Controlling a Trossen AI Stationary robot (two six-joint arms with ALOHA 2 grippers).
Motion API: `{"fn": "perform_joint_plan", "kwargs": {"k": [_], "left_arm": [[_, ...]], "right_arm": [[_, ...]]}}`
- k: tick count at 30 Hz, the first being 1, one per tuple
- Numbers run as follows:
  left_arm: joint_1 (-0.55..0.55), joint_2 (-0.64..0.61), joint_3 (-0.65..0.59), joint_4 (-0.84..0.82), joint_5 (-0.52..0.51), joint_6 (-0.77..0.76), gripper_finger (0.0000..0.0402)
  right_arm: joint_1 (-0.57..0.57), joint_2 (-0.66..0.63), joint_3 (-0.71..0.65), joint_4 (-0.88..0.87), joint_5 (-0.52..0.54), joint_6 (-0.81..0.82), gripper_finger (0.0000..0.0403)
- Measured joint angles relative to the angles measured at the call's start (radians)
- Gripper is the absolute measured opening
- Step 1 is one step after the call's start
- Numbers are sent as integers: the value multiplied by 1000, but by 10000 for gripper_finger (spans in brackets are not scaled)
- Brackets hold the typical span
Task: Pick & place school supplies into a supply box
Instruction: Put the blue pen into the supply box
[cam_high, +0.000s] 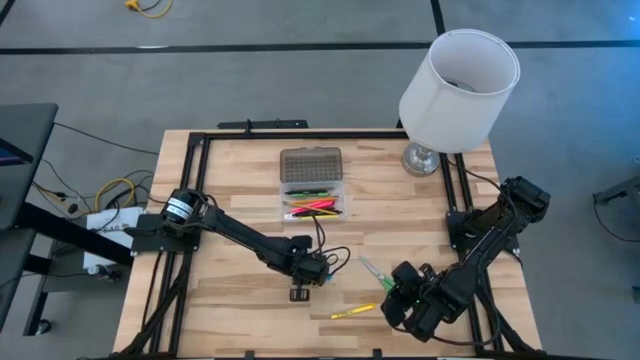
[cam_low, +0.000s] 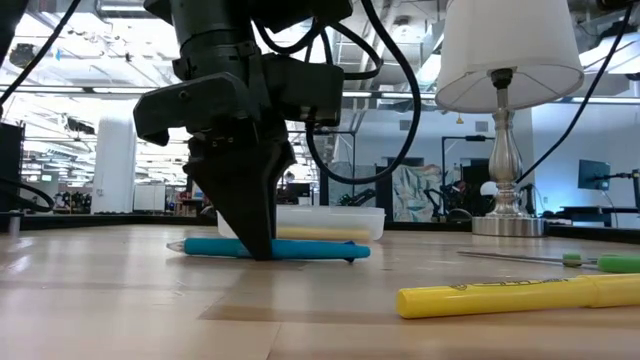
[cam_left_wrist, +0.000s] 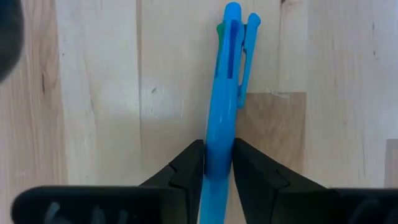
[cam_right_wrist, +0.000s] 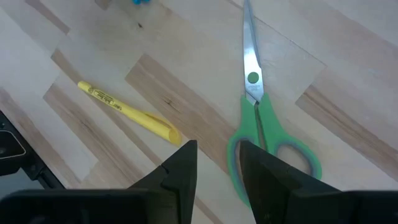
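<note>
A blue pen (cam_low: 310, 249) lies flat on the wooden table near its middle, its clip end (cam_left_wrist: 249, 37) pointing away from my left gripper (cam_left_wrist: 217, 165), which is shut on its barrel. The supply box (cam_high: 312, 205) stands farther back, its clear base holding several coloured pens and its grey dotted lid (cam_high: 311, 163) folded open behind. Green-handled scissors (cam_right_wrist: 255, 106) and a yellow highlighter (cam_right_wrist: 124, 112) lie on the table near the front right. My right gripper (cam_right_wrist: 217, 162) hovers open above them, touching nothing. My left gripper pinches the blue pen's barrel (cam_left_wrist: 219, 134) around its middle between its two fingers. The fingers (cam_low: 255, 215) come from above, pointing steeply down, and lie across the pen. The pen rests level on the table along its whole length.
A lamp with a white shade (cam_high: 455, 90) stands at the far right corner on a silver base (cam_low: 508, 222). A black frame (cam_high: 190, 200) runs round the table's edges. Bare wood lies left of the box and along the front left.
</note>
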Motion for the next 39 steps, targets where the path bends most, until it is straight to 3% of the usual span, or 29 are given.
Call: {"fn": "perform_joint_plan", "kwargs": {"k": [6,39], "left_arm": [[0,0,-1,-1,-4,-1,60],[5,3,39,-24,15,5,66]], "right_arm": [[-9,0,0,3,0,0,113],[-10,0,0,3,0,-7,113]]}}
